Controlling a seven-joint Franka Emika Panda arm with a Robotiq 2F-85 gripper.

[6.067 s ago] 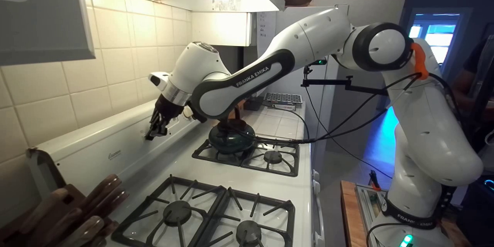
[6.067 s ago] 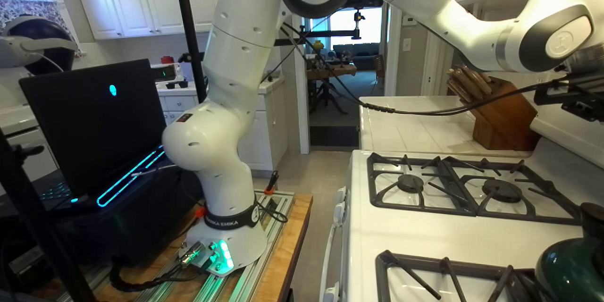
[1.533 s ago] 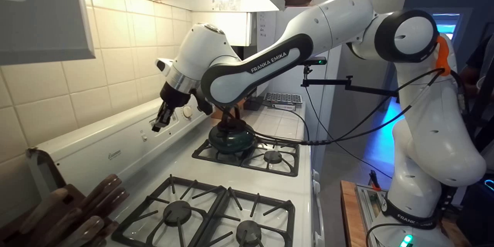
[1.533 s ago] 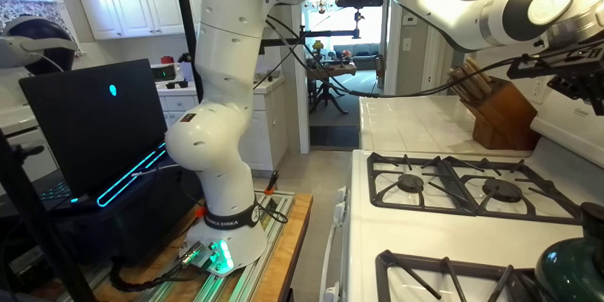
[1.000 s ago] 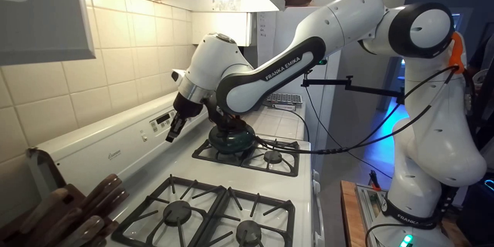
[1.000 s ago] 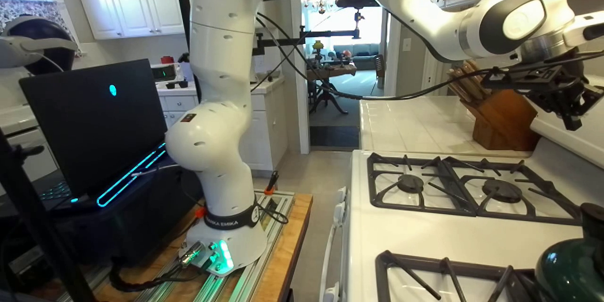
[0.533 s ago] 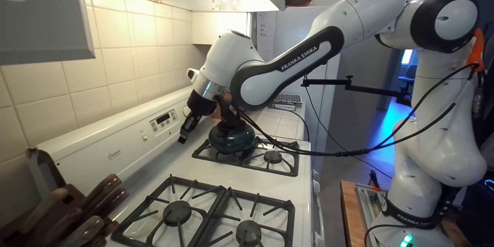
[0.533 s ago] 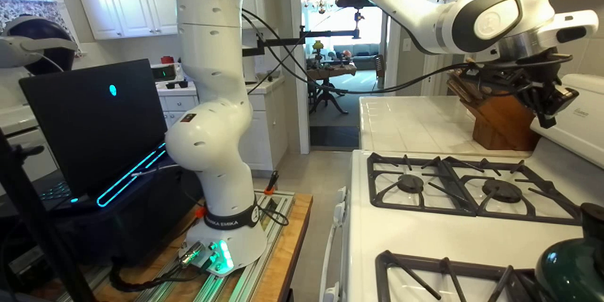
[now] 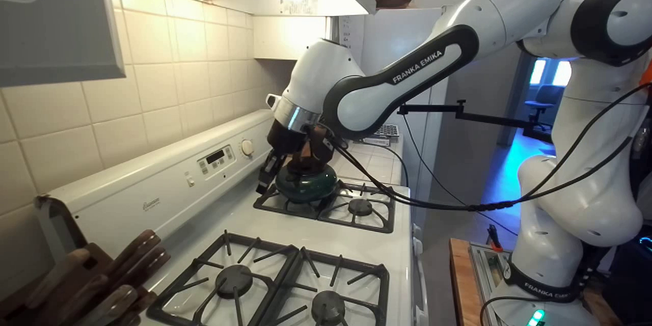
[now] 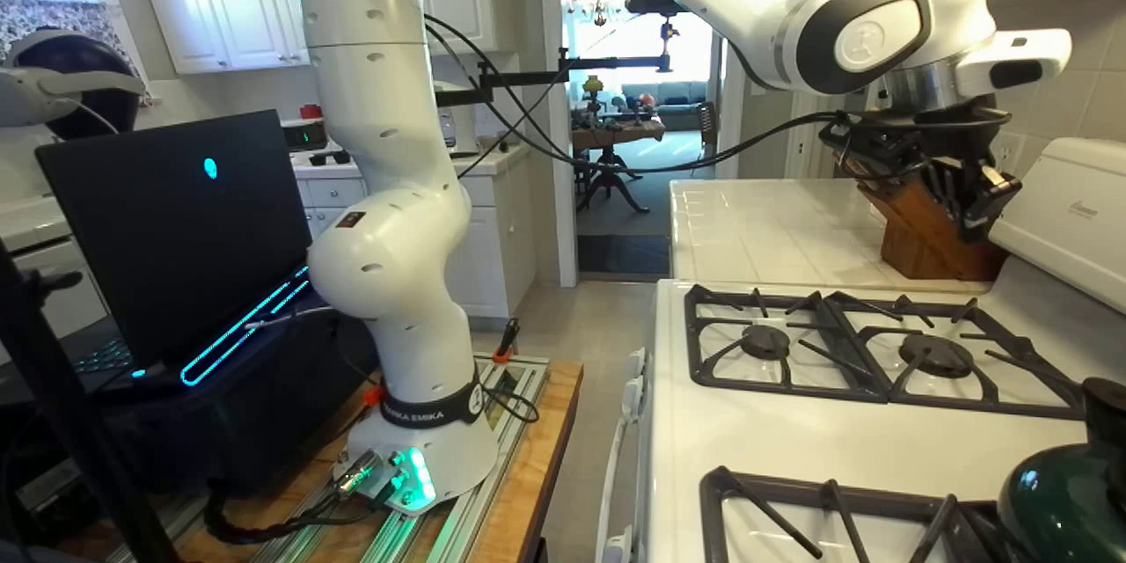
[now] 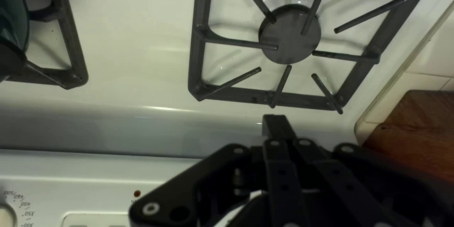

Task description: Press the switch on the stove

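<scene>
Stove [image 9: 285, 231] of white enamelled metal carries a long white back panel [image 9: 170, 194]. The black two-fingered end effector [image 11: 280, 129] hangs clenched, holding nothing. On the panel, beside the dark rectangular display [image 9: 215, 157], sits the small white switch [image 9: 190, 180], probably light, stiff and slick: push its face squarely rather than pinch.

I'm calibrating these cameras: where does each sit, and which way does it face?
In an exterior view: beside wooden knife handles, looking along the stove; arm, base and gripper show.
In an exterior view: near the kettle, facing the knife block; same parts, arm's top cropped.
Wrist view: on the wrist, looking down at a grate; gripper's fingers show.
All three share the kettle.
</scene>
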